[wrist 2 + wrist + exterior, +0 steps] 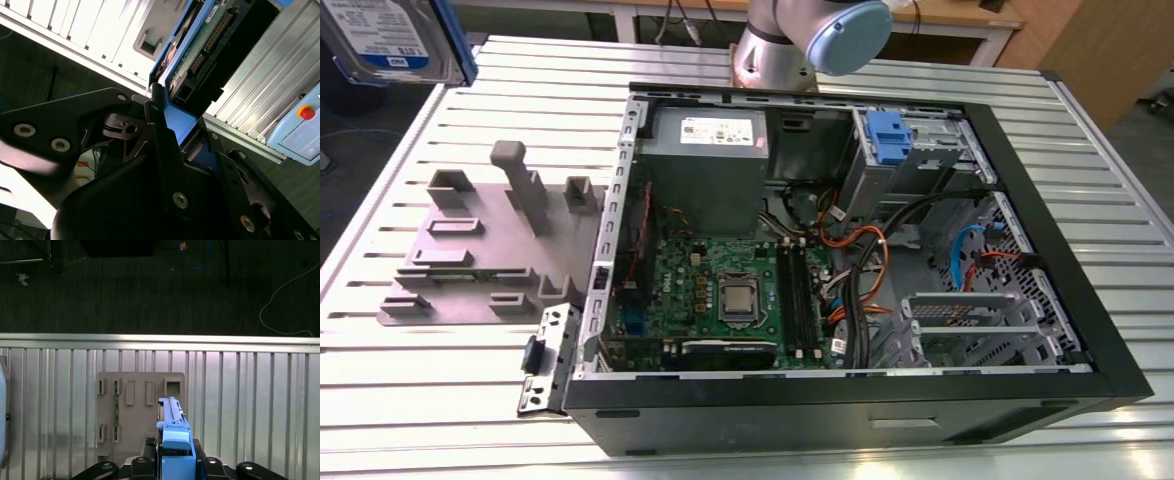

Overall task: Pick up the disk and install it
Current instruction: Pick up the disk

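Gripping the disk (200, 45) aloft

The gripper (182, 125) clamps the disk's blue-framed end, holding it edge-on over the grey fixture plate (135, 410). In the exterior view's upper left corner the disk (394, 40) hangs well apart from the open computer case (854, 250).

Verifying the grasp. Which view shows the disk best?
Second wrist view: the disk shows its circuit board, connector edge and blue bracket, clamped in the tool. First wrist view has it edge-on; the exterior view catches its labelled face, cropped at the exterior view's left.
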Action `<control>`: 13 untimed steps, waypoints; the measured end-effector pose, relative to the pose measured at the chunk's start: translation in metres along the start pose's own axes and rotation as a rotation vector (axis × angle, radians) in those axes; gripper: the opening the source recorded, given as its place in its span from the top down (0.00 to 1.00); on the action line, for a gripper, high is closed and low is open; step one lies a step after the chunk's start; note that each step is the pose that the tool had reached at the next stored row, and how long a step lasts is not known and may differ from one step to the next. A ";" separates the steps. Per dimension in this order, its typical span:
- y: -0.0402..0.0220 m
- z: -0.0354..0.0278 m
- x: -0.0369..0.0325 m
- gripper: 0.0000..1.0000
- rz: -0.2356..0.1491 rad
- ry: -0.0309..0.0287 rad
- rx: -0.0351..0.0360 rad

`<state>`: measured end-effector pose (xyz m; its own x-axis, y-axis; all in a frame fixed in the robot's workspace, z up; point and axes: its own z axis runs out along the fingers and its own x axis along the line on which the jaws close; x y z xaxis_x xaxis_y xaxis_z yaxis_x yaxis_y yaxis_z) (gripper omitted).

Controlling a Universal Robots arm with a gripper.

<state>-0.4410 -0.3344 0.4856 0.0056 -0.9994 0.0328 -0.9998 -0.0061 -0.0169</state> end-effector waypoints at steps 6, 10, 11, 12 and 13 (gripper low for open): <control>0.0001 0.0004 0.0112 0.64 0.000 -0.0028 0.0000; 0.0002 0.0006 0.0170 0.64 0.001 -0.0319 0.0002; 0.0001 0.0006 0.0178 0.64 0.001 -0.0344 0.0002; 0.0001 0.0006 0.0183 0.64 0.001 -0.0345 0.0002; 0.0001 0.0004 0.0185 0.64 0.001 -0.0345 0.0002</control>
<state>-0.4410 -0.3528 0.4858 0.0054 -1.0000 -0.0017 -0.9998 -0.0054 -0.0171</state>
